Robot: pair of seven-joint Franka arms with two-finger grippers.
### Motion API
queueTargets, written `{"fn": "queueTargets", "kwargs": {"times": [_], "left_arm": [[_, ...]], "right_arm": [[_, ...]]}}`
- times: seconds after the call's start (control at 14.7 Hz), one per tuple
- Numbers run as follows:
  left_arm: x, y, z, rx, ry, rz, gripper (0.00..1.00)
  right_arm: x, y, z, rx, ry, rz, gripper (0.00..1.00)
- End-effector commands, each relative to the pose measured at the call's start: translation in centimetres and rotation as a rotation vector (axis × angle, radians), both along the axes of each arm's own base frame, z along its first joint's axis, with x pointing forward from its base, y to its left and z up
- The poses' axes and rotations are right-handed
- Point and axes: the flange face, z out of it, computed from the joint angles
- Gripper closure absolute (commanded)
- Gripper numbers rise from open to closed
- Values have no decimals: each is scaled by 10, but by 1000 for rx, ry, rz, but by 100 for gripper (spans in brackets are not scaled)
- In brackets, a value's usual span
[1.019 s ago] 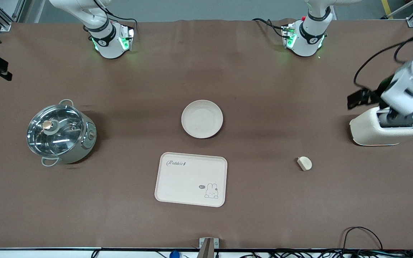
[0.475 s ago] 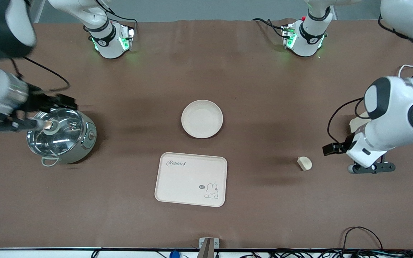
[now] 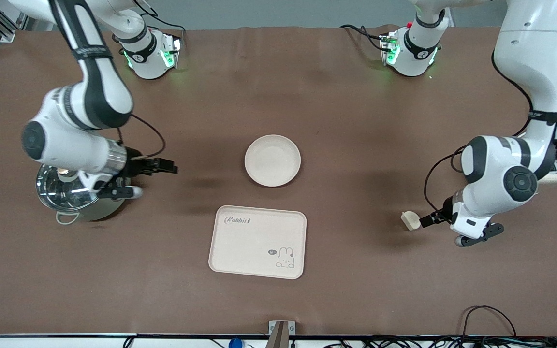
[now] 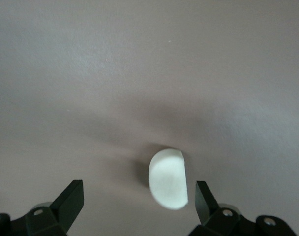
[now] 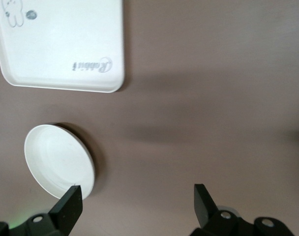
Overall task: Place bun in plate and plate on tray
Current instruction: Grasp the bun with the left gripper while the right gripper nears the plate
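A matte brown counter [image 3: 356,121] carries everything. The small rounded bun [image 3: 410,220] is cream-white and plain. The round shallow dish, the plate [image 3: 272,160], is the same cream-white with no marking. The cream rectangular tray [image 3: 257,241] bears a dark "Rabbit" script in one corner and a small outlined rabbit drawing in another. The lidded pot [image 3: 78,195] is pale grey-green with a glass lid. Both arms are white with black joints, and the black-fingered left claw [image 4: 137,201] and right claw [image 5: 137,201] match them.

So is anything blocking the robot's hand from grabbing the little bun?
No, nothing visible. The left gripper is open right over the bun, with only bare table around it. The path to the plate looks free too.
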Motion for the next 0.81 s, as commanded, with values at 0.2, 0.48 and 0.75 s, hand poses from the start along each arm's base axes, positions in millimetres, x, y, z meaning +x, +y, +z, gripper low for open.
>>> {"fn": "queueTargets", "kwargs": {"times": [0.2,0.48,0.75], "left_arm": [[-1,-26,-43,-13,-14,162,7],[-4,-28,-57,-14,8,161,38],[-7,-40,-62,-25,22,139,80]], "right_arm": [[-17,51,-58,28,-31,-65,0],[-61,78,-90,36,-90,-115,0],[-99,77,-84,51,-113,-108,0]]}}
